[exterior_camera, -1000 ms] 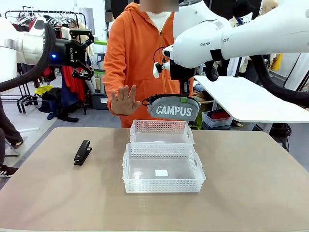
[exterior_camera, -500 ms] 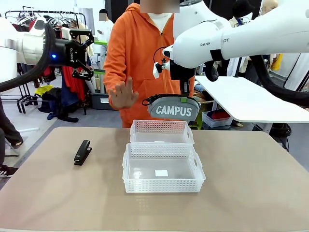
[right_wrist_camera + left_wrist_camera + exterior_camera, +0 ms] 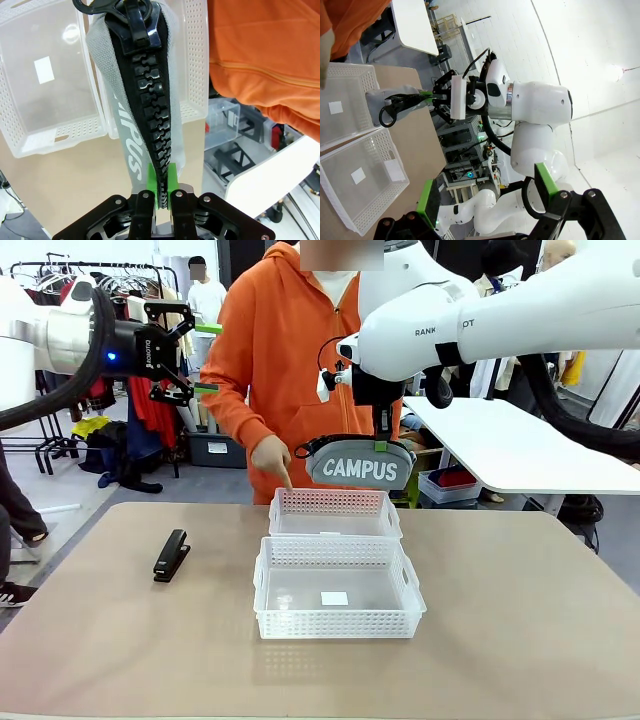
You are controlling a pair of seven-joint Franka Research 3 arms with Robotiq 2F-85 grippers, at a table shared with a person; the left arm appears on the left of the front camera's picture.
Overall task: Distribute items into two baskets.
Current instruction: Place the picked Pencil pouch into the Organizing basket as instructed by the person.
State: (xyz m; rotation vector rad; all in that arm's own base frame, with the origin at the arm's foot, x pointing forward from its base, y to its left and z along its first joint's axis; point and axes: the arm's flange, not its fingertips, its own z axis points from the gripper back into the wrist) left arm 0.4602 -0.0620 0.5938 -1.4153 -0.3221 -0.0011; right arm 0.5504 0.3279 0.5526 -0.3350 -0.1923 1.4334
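My right fingers pinch the zip edge of the grey pouch lettered "CAMPUS" above the far basket rim, while my left fingers stand spread wide, empty.

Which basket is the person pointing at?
The far, smaller basket, on the person's side: the hand points down at its left corner. The larger basket sits nearer the robot.
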